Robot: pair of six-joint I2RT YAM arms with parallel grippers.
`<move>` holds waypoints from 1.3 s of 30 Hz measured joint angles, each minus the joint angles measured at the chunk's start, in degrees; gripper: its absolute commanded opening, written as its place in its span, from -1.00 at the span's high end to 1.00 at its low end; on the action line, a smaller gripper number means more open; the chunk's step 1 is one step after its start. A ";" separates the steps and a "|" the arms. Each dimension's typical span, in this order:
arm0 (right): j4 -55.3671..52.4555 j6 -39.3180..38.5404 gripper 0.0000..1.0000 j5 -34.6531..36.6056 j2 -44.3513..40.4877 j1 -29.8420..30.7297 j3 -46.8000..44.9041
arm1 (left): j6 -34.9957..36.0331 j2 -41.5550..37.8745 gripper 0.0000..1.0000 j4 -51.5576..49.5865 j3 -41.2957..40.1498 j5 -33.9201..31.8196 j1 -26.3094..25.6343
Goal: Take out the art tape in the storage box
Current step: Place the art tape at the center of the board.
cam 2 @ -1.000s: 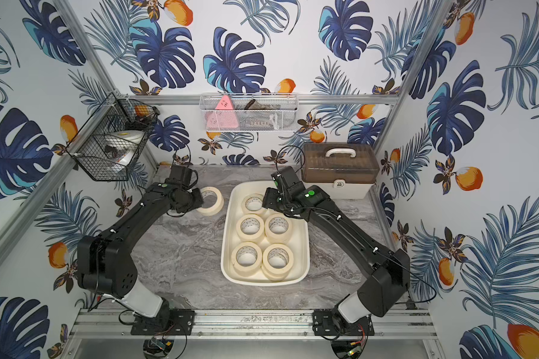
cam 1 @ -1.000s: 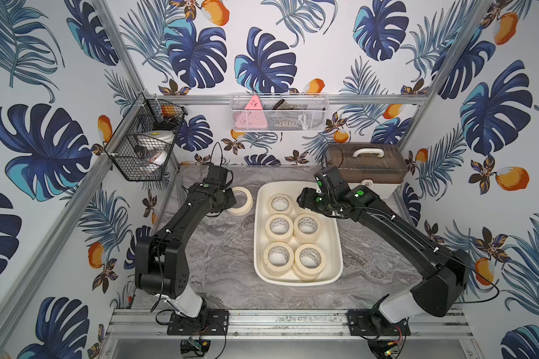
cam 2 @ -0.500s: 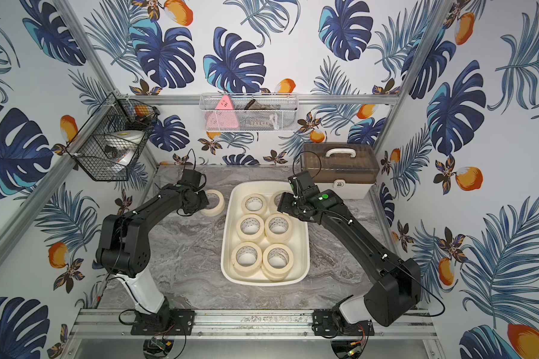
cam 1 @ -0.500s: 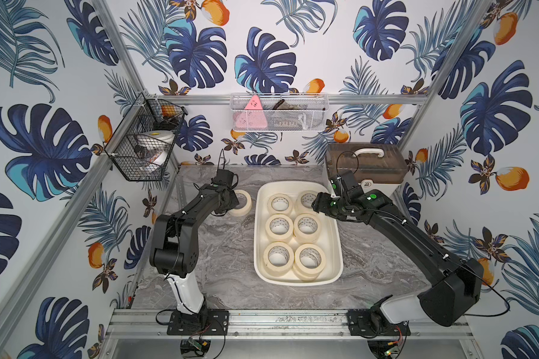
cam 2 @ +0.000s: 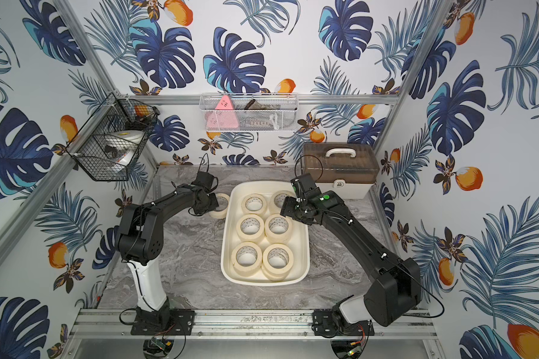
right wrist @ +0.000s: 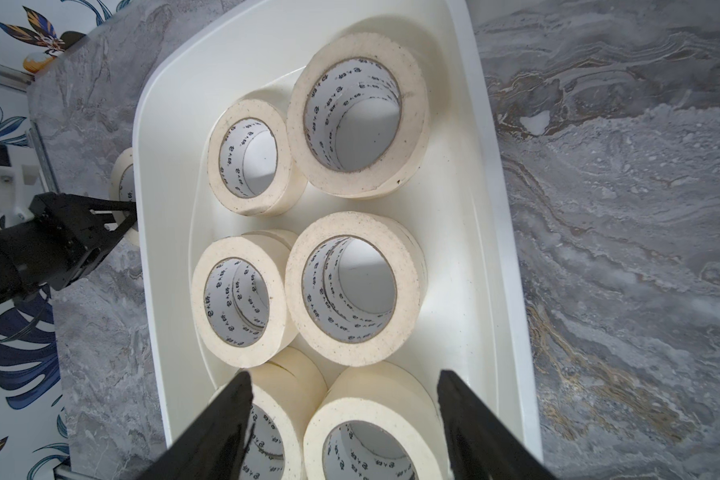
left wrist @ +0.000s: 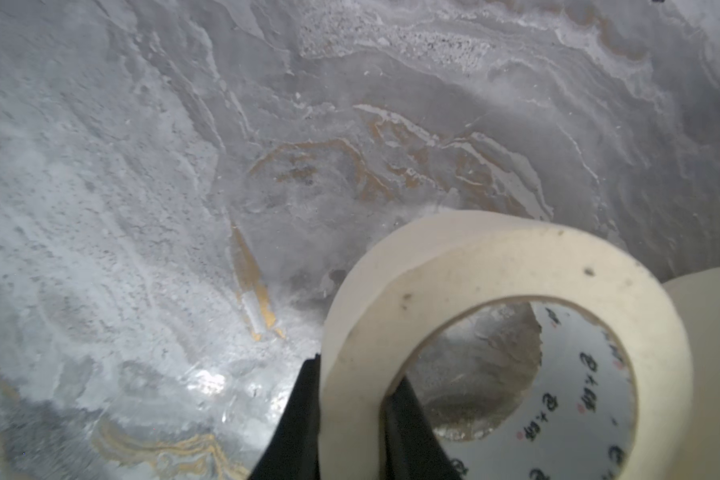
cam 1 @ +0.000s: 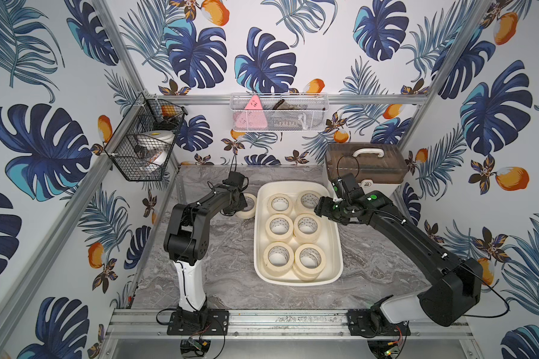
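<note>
Storage box (cam 1: 333, 247): six art tape (cam 1: 279, 226) stacks. Left tool (left wrist: 352, 374) pinching stray roll (left wrist: 504, 270) outside, 10 o'clock; right tool (right wrist: 344, 376) spread.

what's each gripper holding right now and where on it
The left gripper pinches one art tape roll through its wall, one finger inside the core, one outside. The right gripper is open over the storage box, holding nothing.

Grey marble table (cam 1: 227, 264) seen in both top views. Cream case (cam 1: 383, 169) with brown see-through lid and white handle (cam 1: 366, 152) parked at 1 o'clock. Black wire basket (cam 1: 128, 161) hung at 10 o'clock, white mesh basket (cam 1: 293, 123) at 12, pink triangle (cam 1: 252, 118) held inside.
</note>
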 measured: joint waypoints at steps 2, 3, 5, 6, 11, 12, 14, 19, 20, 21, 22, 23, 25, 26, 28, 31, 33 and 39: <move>0.00 -0.15 -0.47 -0.04 0.00 -0.52 -0.28 | 0.02 0.72 1.00 0.24 0.07 0.04 -0.17; 0.02 -0.17 -0.47 -0.04 -0.02 -0.81 -0.50 | 0.02 1.09 0.96 0.26 0.11 0.07 -0.22; 0.00 -0.20 -0.49 -0.39 -0.13 -1.22 -0.92 | 0.02 1.62 0.87 0.26 0.22 0.04 -0.22; 0.00 -0.22 -0.50 -0.57 -0.24 -1.49 -1.16 | 0.00 1.95 0.82 0.24 0.42 0.04 -0.22; 0.04 -0.61 -0.58 -1.55 -0.63 -2.32 -1.81 | -0.02 2.56 0.50 0.37 0.79 0.11 -0.26; 0.04 -0.66 -0.60 -1.79 -0.63 -2.47 -1.81 | -0.02 2.58 0.44 0.37 0.81 0.11 -0.26; 0.02 -0.68 -0.61 -2.21 -0.68 -2.73 -1.81 | -0.02 2.58 0.32 0.28 0.90 0.09 -0.26; 0.07 -0.61 -0.63 -3.23 -0.74 -3.63 -1.84 | -0.02 1.22 0.02 -0.28 1.31 0.90 0.02; 0.11 -0.59 -0.63 -3.56 -0.74 -3.80 -1.88 | 0.02 0.83 -0.03 -0.59 1.64 1.31 0.07; 0.22 -0.59 -0.64 -3.78 -0.74 -3.85 -1.92 | 0.04 0.39 -0.08 -0.74 1.90 1.86 0.13; 0.33 -0.57 -0.64 -4.02 -0.70 -3.87 -1.97 | 0.09 -0.26 -0.11 -0.98 2.08 2.08 0.13; 0.46 -0.55 -0.64 -4.33 -0.59 -3.89 -1.97 | 0.26 -0.87 -0.12 -1.44 2.25 2.32 0.13; 0.79 -0.31 -0.66 -5.07 -0.13 -3.93 -1.95 | 0.59 -2.49 -0.12 -2.34 2.60 3.13 0.13; 0.87 0.04 -0.66 -5.20 0.17 -3.93 -1.88 | 1.05 -3.21 -0.12 -2.99 2.84 3.32 0.17; 0.92 0.09 -0.68 -5.20 0.85 -3.96 -1.51 | 1.60 -5.22 -0.13 -4.72 3.45 4.50 0.26; 1.36 0.50 -0.68 -5.22 1.70 -4.11 -0.83 | 1.79 -9.38 -0.25 -6.01 2.67 6.88 0.37; 1.77 0.94 -0.68 -5.22 2.34 -4.17 -0.55 | 2.01 -11.91 -0.37 -6.71 2.05 8.24 0.37; 4.39 2.01 -0.67 -5.16 5.05 -4.22 -0.11 | 3.76 -18.12 -0.69 -6.58 -0.85 8.96 0.37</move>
